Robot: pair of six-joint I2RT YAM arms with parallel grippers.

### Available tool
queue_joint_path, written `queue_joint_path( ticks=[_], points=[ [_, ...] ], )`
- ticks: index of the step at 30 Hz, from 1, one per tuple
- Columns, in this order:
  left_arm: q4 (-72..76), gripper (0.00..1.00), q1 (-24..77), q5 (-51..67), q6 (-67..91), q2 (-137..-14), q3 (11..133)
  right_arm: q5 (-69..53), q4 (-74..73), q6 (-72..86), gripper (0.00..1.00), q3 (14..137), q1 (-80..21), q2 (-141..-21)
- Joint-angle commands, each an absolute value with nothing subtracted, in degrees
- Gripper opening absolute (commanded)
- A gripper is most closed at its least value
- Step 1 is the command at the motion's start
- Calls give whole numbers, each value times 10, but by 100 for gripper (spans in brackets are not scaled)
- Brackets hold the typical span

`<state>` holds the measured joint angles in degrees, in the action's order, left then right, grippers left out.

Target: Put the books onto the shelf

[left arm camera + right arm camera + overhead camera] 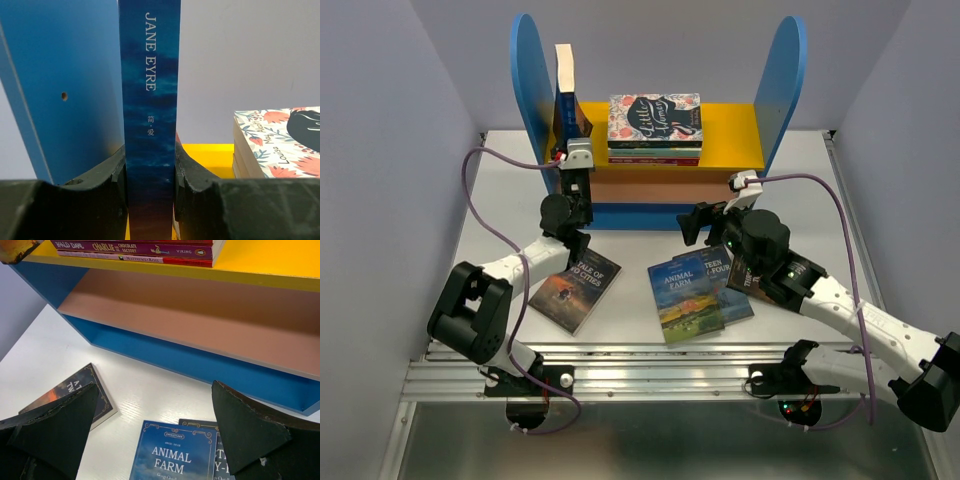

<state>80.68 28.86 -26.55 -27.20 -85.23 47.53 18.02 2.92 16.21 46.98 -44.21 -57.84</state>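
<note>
The shelf [785,90] is set at the far edge of the worktop [630,250], about midway along it. A blue paperback [150,100] is gripped by the left claw [150,175], clenched on both covers low down. Its spine, lettered "JANE EYRE" with two Chinese characters below, is turned toward the wrist camera. The book is held upright over the yellow upper board [730,135], just beside the left blue side panel [65,90].

On the same board, toward its middle, a flat stack [654,118] is topped by a floral cover reading "Little Women". "Louisa May Alcott" can be read on it in the left wrist view. Beneath it a purple spine [135,249] is marked "ROALD DAHL", "CHARLIE and the CHOCOLATE FACTORY" and "VIKING". The red spine under that cannot be read with certainty.

The right claw [155,387] is spread wide with nothing in it, above the worktop in front of the blue base [200,365] and brownish middle board [190,315].

Toward the near edge, "ANIMAL FARM" [685,300] lies flat at the centre, overlapping a blue cover [730,290] on which only "TEEN FOU" shows. "A TALE OF TWO CITIES" [575,288] lies flat nearer the near-left corner, apart from these.
</note>
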Motion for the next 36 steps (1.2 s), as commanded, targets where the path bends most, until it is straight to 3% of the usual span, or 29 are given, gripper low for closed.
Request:
queue_joint_path(
  ticks=[1, 7, 9, 20, 21, 24, 29, 36],
  points=[
    [1193, 0, 289, -331, -240, -866, 449, 182, 43, 150, 100, 475, -439, -581],
    [1193, 0, 289, -368, -225, -863, 425, 181, 42, 149, 100, 474, -439, -583],
    [1193, 14, 288, -394, -224, -865, 426, 182, 43, 149, 100, 475, -439, -584],
    [1193, 27, 289, -432, -266, -882, 445, 183, 43, 146, 100, 474, -439, -584],
    [1193, 27, 289, -436, -265, -882, 445, 184, 43, 147, 100, 474, -439, -586],
    [1167, 8, 289, -425, -255, -864, 439, 183, 43, 147, 100, 475, -439, -587],
    [1020, 8, 278, -369, -184, -823, 446, 181, 43, 147, 100, 475, -439, -585],
    [951, 7, 265, -331, -163, -807, 457, 179, 42, 148, 100, 472, -439, -584]
  ],
)
